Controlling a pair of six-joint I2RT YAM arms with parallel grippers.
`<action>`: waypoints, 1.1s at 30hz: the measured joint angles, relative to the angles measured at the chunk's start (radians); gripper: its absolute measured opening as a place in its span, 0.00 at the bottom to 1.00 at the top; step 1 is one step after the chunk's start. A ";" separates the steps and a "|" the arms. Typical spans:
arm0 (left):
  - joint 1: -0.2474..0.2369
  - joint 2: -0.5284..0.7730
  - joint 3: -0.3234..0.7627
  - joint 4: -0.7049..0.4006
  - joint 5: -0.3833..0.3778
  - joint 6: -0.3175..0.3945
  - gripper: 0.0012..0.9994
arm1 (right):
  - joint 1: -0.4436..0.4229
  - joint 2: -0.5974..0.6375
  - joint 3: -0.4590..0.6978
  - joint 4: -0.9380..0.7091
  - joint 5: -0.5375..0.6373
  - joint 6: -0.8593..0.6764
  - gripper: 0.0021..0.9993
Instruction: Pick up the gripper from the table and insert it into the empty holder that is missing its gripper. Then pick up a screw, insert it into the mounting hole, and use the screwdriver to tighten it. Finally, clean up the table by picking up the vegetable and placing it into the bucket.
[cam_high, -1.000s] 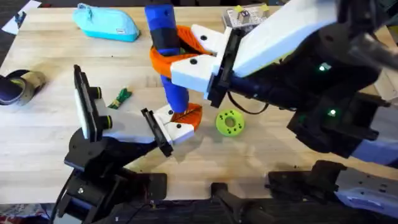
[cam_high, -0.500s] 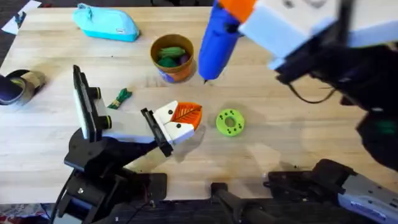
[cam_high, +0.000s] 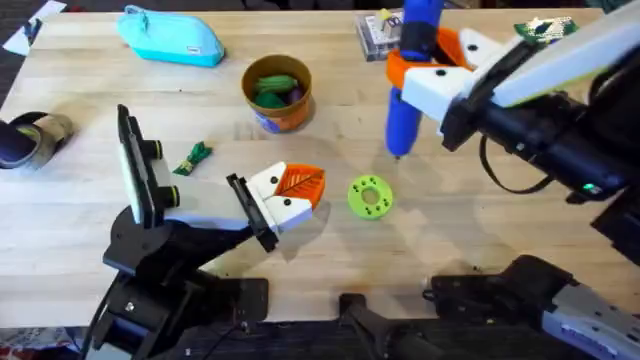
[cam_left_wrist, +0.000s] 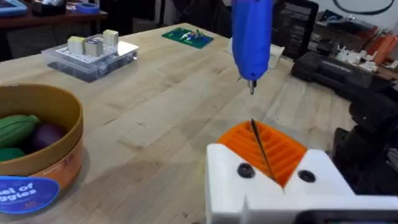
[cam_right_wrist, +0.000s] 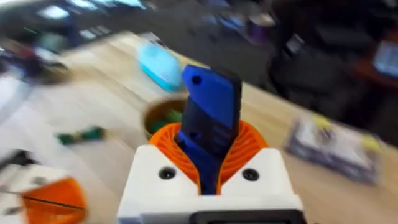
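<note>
We see a pale wooden table (cam_high: 90, 215) with fine grain running across it. On its right half the right gripper (cam_high: 425, 72), white blocks with orange ribbed pads, is clamped on the screwdriver (cam_high: 408, 90), a thick smooth blue cylinder held upright with its thin metal tip clear of the wood. At the near edge, left of centre, a black arm ends in a white link carrying the holder (cam_high: 250, 212), a short black bracket, and the gripper (cam_high: 290, 192) sits against it: a white block with an orange ribbed wedge. In the left wrist view the left gripper (cam_left_wrist: 270, 158) has its orange pads pressed together with nothing between them. Towards the far edge, near the middle, stands the bucket (cam_high: 278, 92), round, mustard-brown above and orange below; its blue label reads partly "of" and "ggies", and a green and a purple vegetable lie inside. A light-blue zip pouch (cam_high: 172, 37) lies at the far left corner. A lime-green disc (cam_high: 370, 196) with holes lies just right of the gripper. A small green vegetable (cam_high: 194, 157) lies left of the holder.
</note>
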 joint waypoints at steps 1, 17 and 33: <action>0.000 0.000 0.000 0.000 0.000 0.000 0.01 | -0.017 0.003 0.000 -0.044 0.043 -0.004 0.10; 0.000 0.000 0.000 0.000 0.000 0.000 0.01 | -0.513 0.338 0.000 -0.417 0.233 0.109 0.10; 0.000 0.000 0.000 0.000 0.000 0.000 0.01 | -0.569 0.716 0.048 -0.412 0.234 0.118 0.10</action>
